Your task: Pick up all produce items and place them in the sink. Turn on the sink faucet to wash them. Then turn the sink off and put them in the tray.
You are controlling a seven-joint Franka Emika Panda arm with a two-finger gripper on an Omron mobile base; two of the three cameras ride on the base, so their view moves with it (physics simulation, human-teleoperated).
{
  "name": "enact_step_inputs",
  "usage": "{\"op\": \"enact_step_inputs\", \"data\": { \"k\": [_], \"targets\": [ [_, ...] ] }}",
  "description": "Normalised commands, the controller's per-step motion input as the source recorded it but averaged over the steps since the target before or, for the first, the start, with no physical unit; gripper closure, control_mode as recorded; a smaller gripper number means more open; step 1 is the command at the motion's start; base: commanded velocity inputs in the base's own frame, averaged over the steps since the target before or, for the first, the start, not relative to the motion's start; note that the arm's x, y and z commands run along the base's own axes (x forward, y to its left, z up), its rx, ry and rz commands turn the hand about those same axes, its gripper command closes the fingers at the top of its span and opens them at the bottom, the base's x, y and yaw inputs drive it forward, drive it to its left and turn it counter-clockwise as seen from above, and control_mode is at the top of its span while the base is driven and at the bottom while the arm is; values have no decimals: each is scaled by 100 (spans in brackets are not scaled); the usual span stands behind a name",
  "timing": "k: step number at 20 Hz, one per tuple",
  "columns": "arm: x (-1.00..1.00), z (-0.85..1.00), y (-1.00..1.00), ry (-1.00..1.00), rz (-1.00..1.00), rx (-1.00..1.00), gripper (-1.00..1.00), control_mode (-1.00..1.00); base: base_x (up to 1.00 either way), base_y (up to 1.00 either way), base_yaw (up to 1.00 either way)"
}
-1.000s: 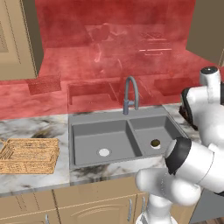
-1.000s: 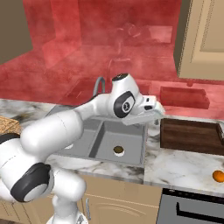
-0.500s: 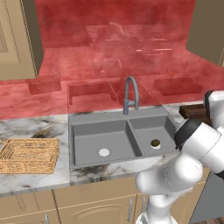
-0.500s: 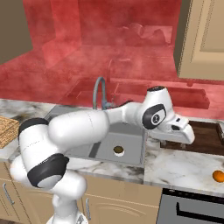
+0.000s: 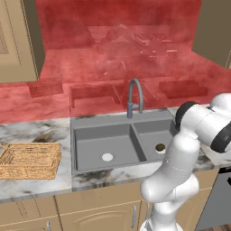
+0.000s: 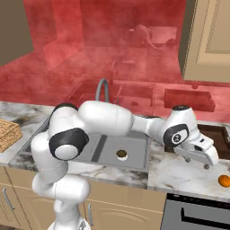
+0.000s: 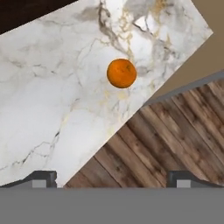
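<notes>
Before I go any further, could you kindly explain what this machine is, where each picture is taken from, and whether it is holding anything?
It is a white robot arm on a driving base, in a simulated kitchen. Two pictures come from cameras on the base, behind the arm to its left and right. The third looks along the end effector itself.

On the marble counter are a grey double sink with a tap, and a wicker tray at the far left. A dark olive-brown piece of produce lies in the sink's right basin. An orange one lies on the counter near its edge, right of the sink.

The end effector hangs open over the counter beside the orange piece, holding nothing.
</notes>
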Motion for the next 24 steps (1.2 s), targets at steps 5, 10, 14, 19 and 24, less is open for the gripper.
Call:
{"op": "enact_step_inputs", "data": {
  "k": [5,10,14,19,24],
  "targets": [
    [2,-40,-61,-7,-1,6,-100,-100,0,0,0],
    [5,-24,-59,-8,0,10,-100,-100,0,0,0],
    [20,3,-54,-7,0,7,-100,-100,0,0,0],
    [34,0,-36,0,0,6,-100,-100,0,0,0],
    [18,-14,-19,-2,0,2,-100,-100,0,0,0]
  ]
}}
